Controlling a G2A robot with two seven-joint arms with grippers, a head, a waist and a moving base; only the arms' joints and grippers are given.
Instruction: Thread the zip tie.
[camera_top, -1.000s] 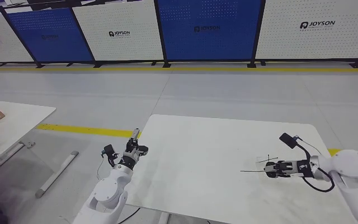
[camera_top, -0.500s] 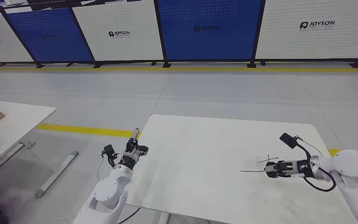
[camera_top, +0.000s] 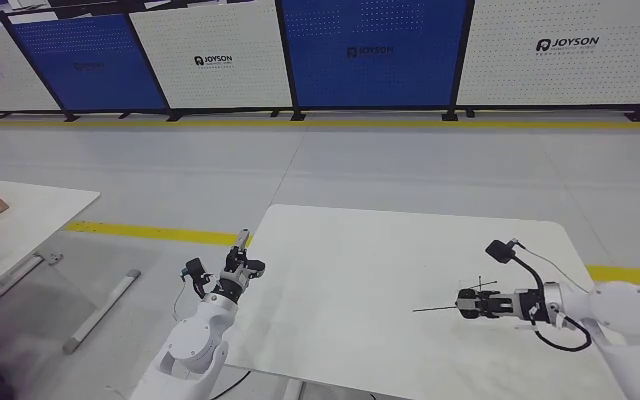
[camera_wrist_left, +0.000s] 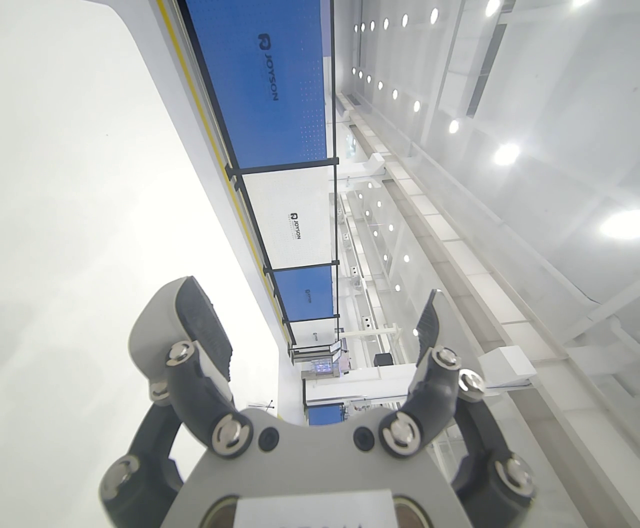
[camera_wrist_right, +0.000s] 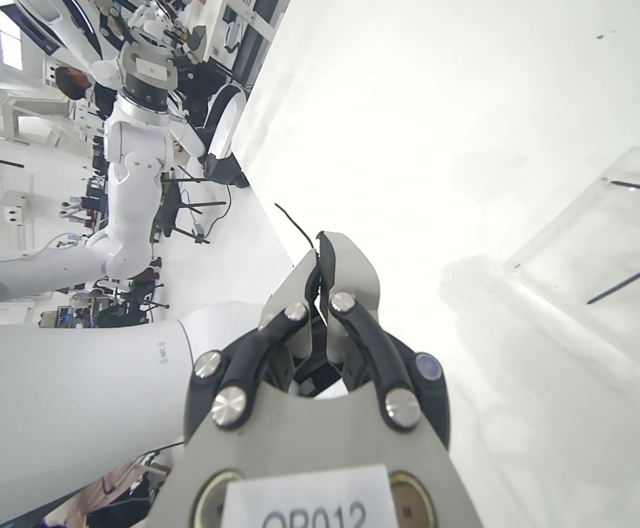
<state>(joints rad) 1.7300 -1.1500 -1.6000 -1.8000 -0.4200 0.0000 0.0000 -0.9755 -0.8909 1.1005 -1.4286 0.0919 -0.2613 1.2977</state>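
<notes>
Shifted inward toward the middle of the table (camera_top: 350, 260) over the last second, with the right gripper (camera_top: 464, 303) clamped tight on the zip tie (camera_top: 435, 308). Gripped near one end, leaving a long, thin black strip jutting out over the tabletop, slightly curved at the tip. Cannot tell which end carries the head. Parked at the table's opposite edge: left gripper (camera_wrist_left: 316, 310), jaws wide apart and empty. Judged to be mid-carry, picked up but not yet looped. Next likely calls for pinching the free end with the empty jaws, then steering tip into head. Spare ties (camera_wrist_right: 614, 288) nearby in a clear tray (camera_wrist_right: 575, 240).
</notes>
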